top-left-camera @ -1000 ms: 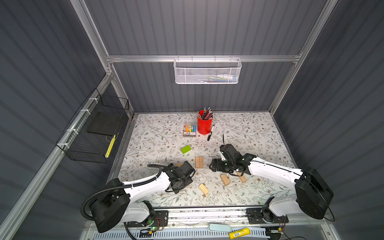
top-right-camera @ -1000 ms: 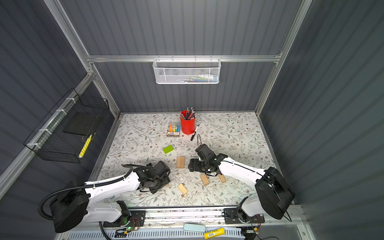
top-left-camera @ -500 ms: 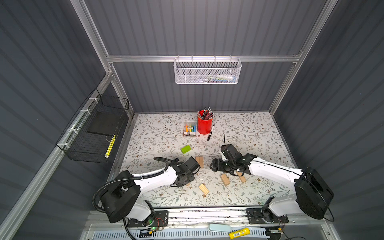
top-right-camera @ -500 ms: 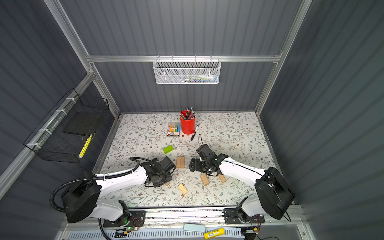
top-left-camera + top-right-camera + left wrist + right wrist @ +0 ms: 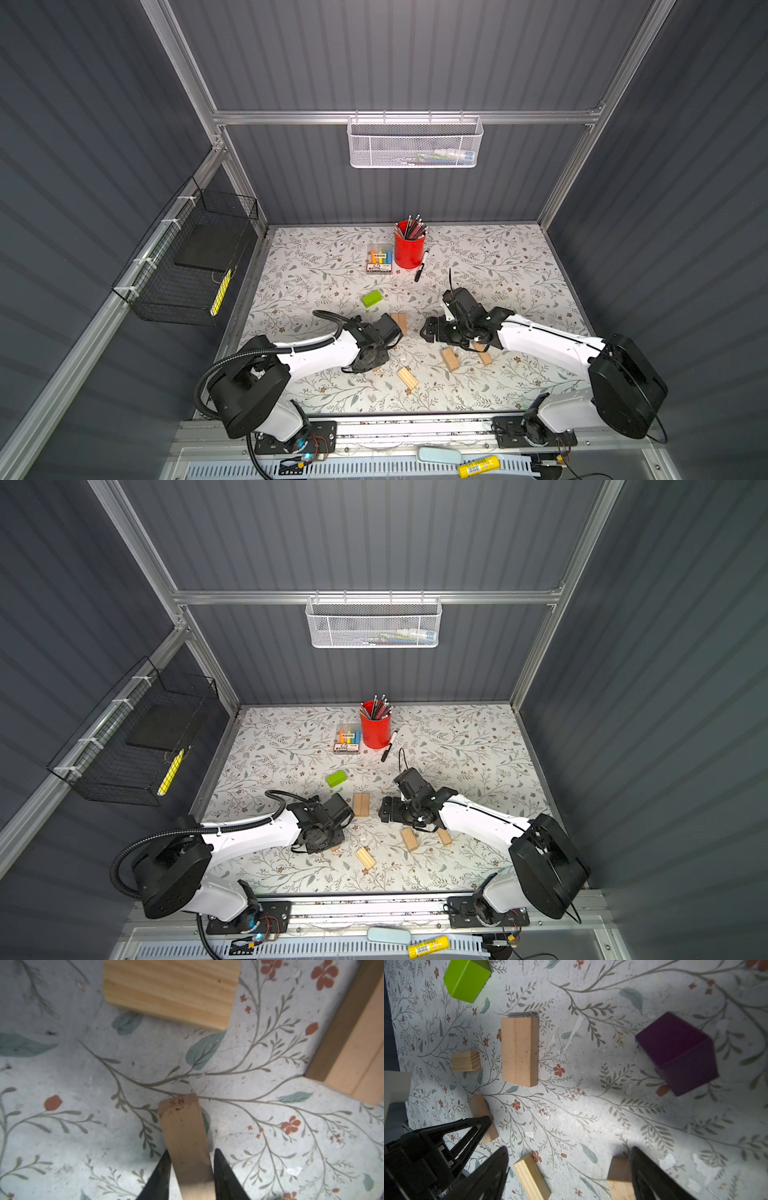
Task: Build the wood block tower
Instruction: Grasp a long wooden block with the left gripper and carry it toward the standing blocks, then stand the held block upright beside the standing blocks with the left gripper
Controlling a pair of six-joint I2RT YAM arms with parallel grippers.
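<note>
My left gripper (image 5: pixel 191 1150) is closing on a pale wood block (image 5: pixel 182 1126) that lies on the floral mat; in a top view the gripper (image 5: pixel 376 365) sits low at front centre. Beside it two pale blocks (image 5: pixel 400 324) (image 5: pixel 520 1051) lie flat, side by side. The lime-green block (image 5: pixel 371 298) is farther back. My right gripper (image 5: pixel 569 1148) (image 5: pixel 430 332) hangs open and empty above a grooved block (image 5: pixel 531 1178) and another pale one (image 5: pixel 618 1178). The purple block (image 5: pixel 679 1053) shows only in the right wrist view. More pale blocks (image 5: pixel 450 359) lie in front. No tower is in view.
At the back of the mat stand a red pencil cup (image 5: pixel 409 249) and a clear marker box (image 5: pixel 379 262), with a black marker (image 5: pixel 420 272) beside them. A white mesh basket (image 5: pixel 415 145) hangs on the rear wall. A black wire basket (image 5: pixel 187 266) hangs on the left wall.
My left arm has moved only slightly and its jaws are closing around the pale block. The right gripper has opened slightly wider and hardly moved.
</note>
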